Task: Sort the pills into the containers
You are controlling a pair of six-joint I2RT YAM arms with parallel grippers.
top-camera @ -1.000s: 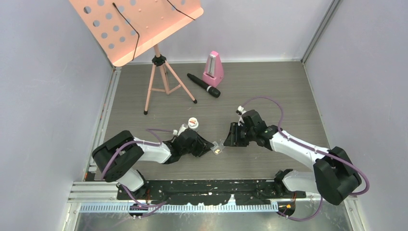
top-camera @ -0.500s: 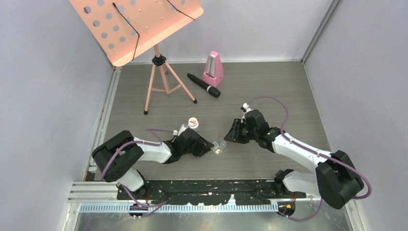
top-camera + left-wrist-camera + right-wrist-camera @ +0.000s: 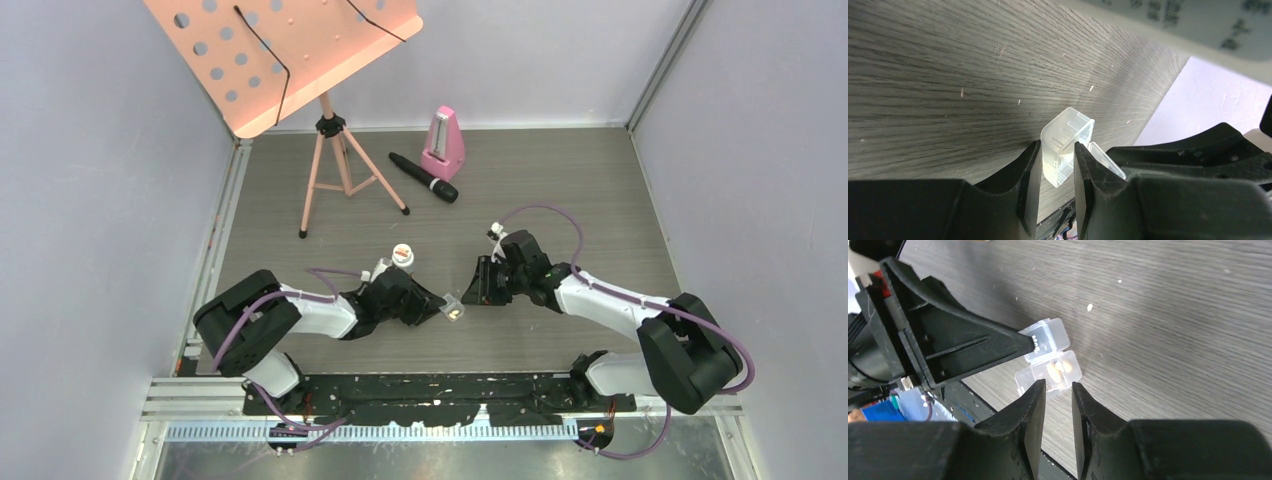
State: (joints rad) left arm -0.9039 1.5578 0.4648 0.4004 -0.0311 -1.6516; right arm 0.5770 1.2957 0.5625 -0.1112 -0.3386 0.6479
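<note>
The containers are one small clear pill box [image 3: 452, 309] of two joined compartments, on the wood table between the arms. My left gripper [image 3: 440, 304] is shut on one compartment; in the left wrist view the box [image 3: 1067, 135] sits between the fingers [image 3: 1031, 172] of the gripper [image 3: 1057, 162]. In the right wrist view the box [image 3: 1048, 340] shows orange-yellow pills [image 3: 1058, 370] in its nearer open compartment. My right gripper [image 3: 1058, 392] hovers just short of that compartment, jaws narrowly apart and empty. It also shows in the top view [image 3: 474, 291].
A white-capped small bottle [image 3: 401, 256] stands just behind the left gripper. A pink music stand [image 3: 322, 130], a black microphone [image 3: 423, 177] and a pink metronome [image 3: 443, 145] are at the back. The black base rail [image 3: 430, 390] runs along the near edge.
My right gripper drew back a little, then came in again toward the pill box. The left gripper and the box have stayed put.
</note>
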